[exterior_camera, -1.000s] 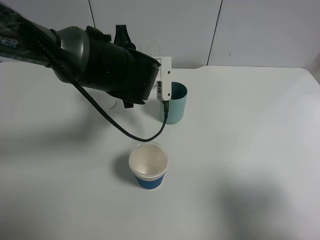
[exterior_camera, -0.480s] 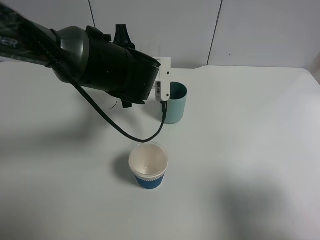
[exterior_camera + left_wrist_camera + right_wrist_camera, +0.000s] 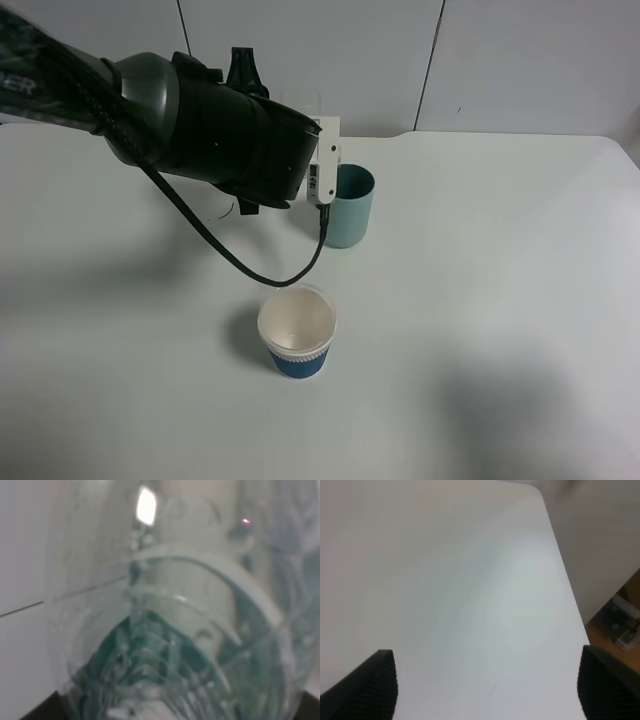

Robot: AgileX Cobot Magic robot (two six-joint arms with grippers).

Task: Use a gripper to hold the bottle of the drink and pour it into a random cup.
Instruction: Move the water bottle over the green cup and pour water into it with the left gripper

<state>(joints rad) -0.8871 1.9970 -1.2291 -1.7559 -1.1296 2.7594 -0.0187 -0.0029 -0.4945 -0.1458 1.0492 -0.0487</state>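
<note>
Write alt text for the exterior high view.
A black robot arm reaches in from the upper left over a white table, its white housing at the rim of an upright teal cup. A blue-and-white paper cup stands upright nearer the camera, apart from both.

Only white letters "ER" legible, on the black arm at ten o'clock; bottle label marks unreadable.

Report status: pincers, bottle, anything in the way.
Left pincer shut on bottle. Right pincer open, empty, over table. Teal cup just beside left arm. Paper cup apart, not obstructing.
</note>
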